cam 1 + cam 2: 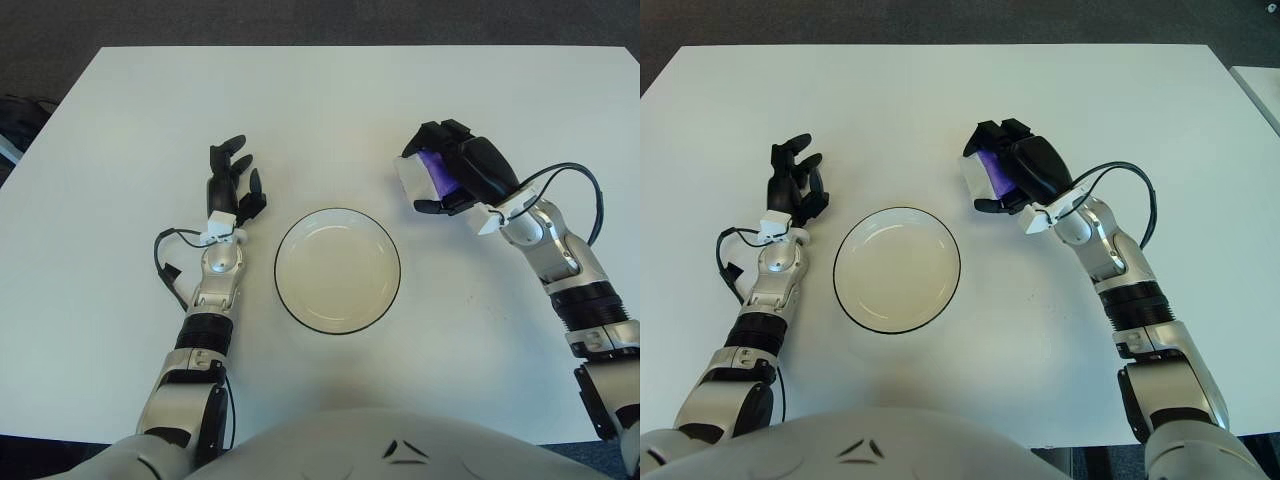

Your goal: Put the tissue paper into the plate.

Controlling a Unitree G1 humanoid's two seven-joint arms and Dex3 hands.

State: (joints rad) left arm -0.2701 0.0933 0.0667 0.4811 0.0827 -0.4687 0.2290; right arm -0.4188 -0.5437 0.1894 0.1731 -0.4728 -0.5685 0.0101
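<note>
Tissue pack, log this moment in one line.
right robot hand: holds tissue pack, beside plate | left robot hand: idle, open | plate: empty

Between the right hand (closed around the tissue pack) and the plate lies only bare counter. The left hand shows just left of the plate, off that path, with its cable looped beside the wrist.

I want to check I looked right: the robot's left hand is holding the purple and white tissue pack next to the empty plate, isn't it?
Not quite. The right hand holds the tissue pack, as the left eye view shows. The left hand holds nothing. The plate is empty.
</note>
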